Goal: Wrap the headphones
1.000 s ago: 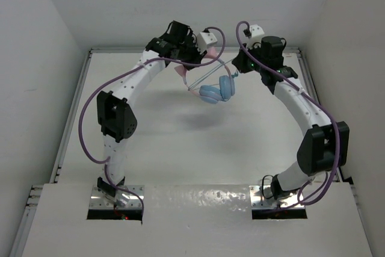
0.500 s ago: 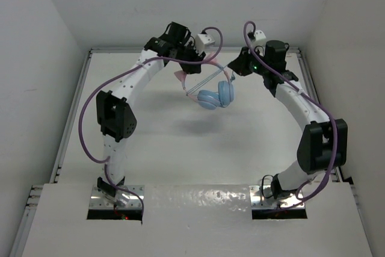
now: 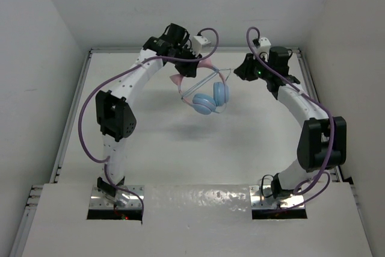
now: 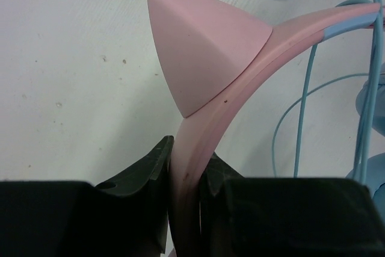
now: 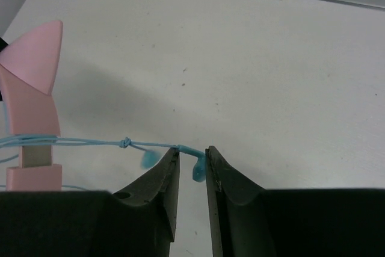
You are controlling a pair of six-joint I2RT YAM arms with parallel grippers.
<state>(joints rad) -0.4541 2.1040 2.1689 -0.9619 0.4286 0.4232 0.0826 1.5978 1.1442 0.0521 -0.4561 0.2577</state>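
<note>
A: Where are the headphones (image 3: 207, 91)?
B: In the air above the table (image 3: 168, 148), hanging between the two arms. The left gripper (image 4: 183, 176) has its jaws clamped on the pink headband (image 4: 192, 148), just below a cat ear (image 4: 198, 46).
A: And the right gripper (image 5: 191, 164)?
B: It's to the right of the headband, jaws opening at the end of the teal cable (image 5: 90, 142). That's probably the plug, but it's blurry. The cable runs taut back to the headband. The blue ear cups (image 3: 212, 97) dangle below the headband.
</note>
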